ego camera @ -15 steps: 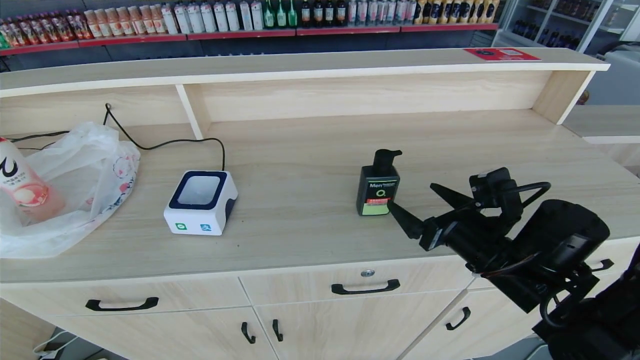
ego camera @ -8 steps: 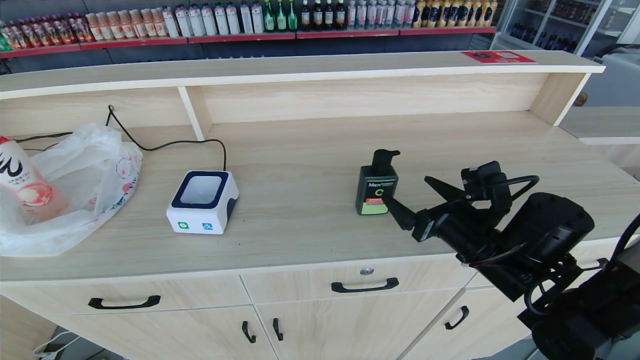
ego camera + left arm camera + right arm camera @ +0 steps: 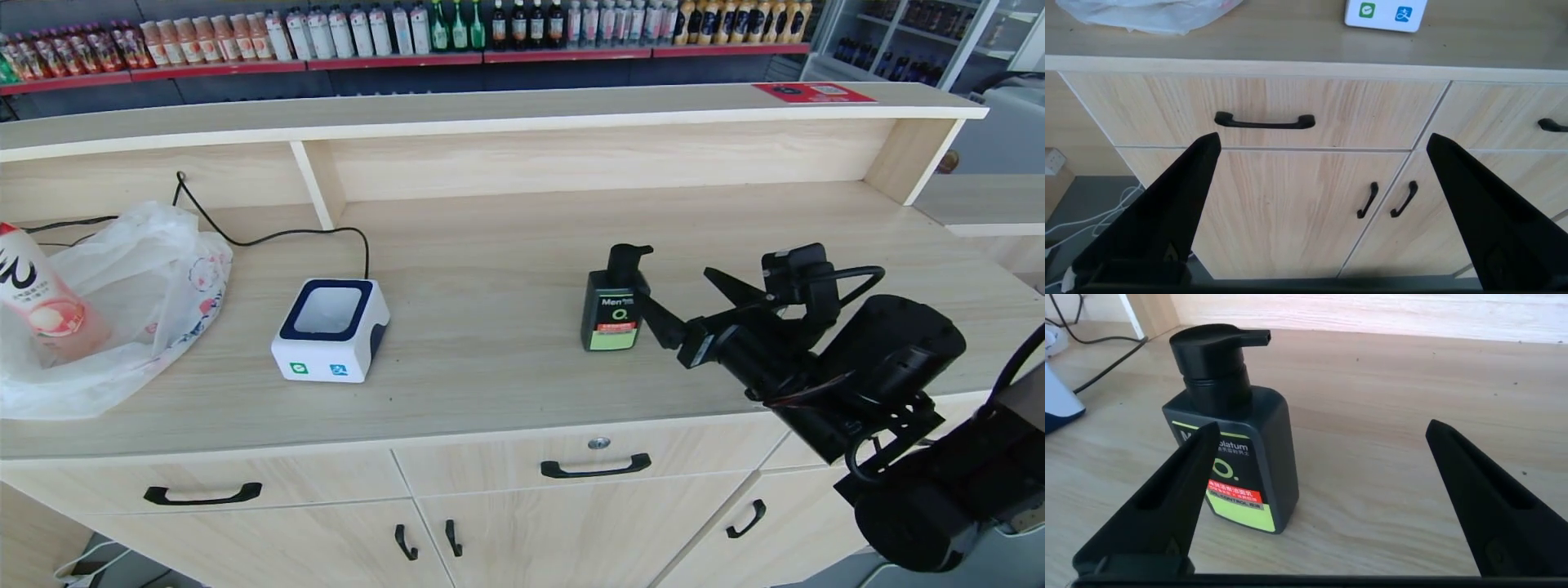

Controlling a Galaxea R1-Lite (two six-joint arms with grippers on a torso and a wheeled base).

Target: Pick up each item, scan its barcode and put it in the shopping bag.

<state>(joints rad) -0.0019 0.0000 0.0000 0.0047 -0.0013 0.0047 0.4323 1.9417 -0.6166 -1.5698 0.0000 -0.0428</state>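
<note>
Eased right gripper (image 3: 677,285) farther in toward pump bottle (image 3: 612,314) on bench (image 3: 490,327), with fingers (image 3: 661,322) spread wide, one just beside bottle.

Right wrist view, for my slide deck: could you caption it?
Open right gripper facing an upright black pump bottle on the wooden counter.

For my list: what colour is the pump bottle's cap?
The pump cap is black; clearest in right wrist view.

I see a dark pump bottle (image 3: 616,309), green-labelled, upright mid-counter | white, blue-rimmed scanner (image 3: 330,329) well apart to its left, window up | translucent shopping bag (image 3: 155,269) slumped at far left, a tilted pink drink bottle (image 3: 41,298) in it
</note>
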